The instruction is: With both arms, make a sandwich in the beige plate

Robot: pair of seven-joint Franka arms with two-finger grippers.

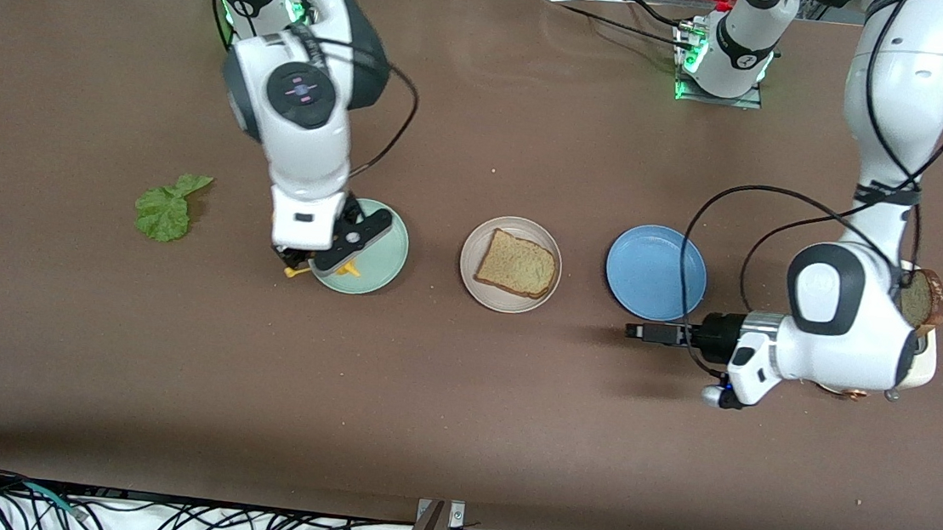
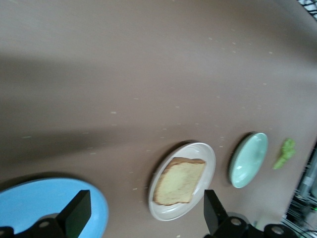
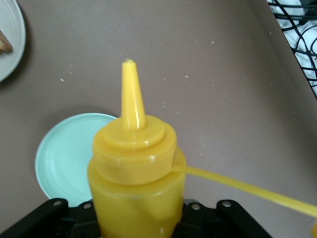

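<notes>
Bottle point(image 3: 134, 183), unlabelled, in right gripper point(image 1: 314, 264)

Three plates line the middle of the brown table point(image 1: 457, 434), with bare tabletop between them and a wide open strip nearer the front camera. The right gripper point(image 1: 311, 261), clamped on a yellow squeeze bottle point(image 3: 134, 183), blocks the air over the mint-green plate point(image 1: 377, 267). The beige plate point(image 1: 470, 286) and its bread slice point(image 1: 518, 264) lie unobstructed from above. The left gripper point(image 1: 635, 330), jaws wide, hangs near the blue plate point(image 1: 655, 271). A lettuce leaf point(image 1: 166, 207) lies apart.
</notes>
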